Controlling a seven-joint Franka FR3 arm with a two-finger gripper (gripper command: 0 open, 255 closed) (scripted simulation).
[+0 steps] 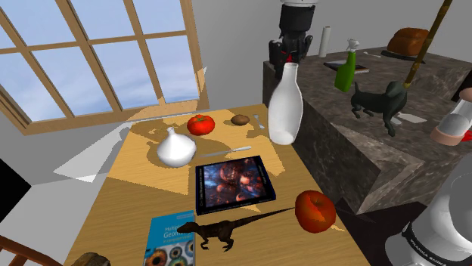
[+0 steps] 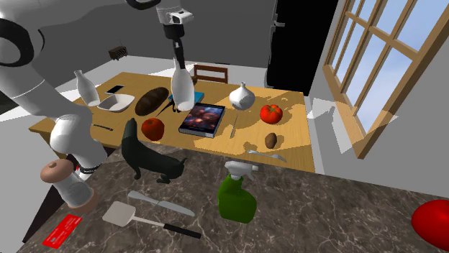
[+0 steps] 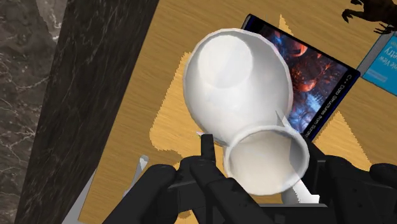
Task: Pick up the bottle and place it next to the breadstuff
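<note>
With the fingers [image 3: 207, 147] clasped on the neck of the white bottle [image 2: 182, 85] above the tabletop [image 2: 296, 122] by the book [image 2: 203, 118], the carry seemed in hand, next calling for a short move toward the dark loaf [image 2: 151, 100].

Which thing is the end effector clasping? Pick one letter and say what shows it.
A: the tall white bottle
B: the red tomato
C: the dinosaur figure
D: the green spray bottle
A: in the wrist view the end effector has a finger on each side of the neck of the tall white bottle, clasping it.
</note>
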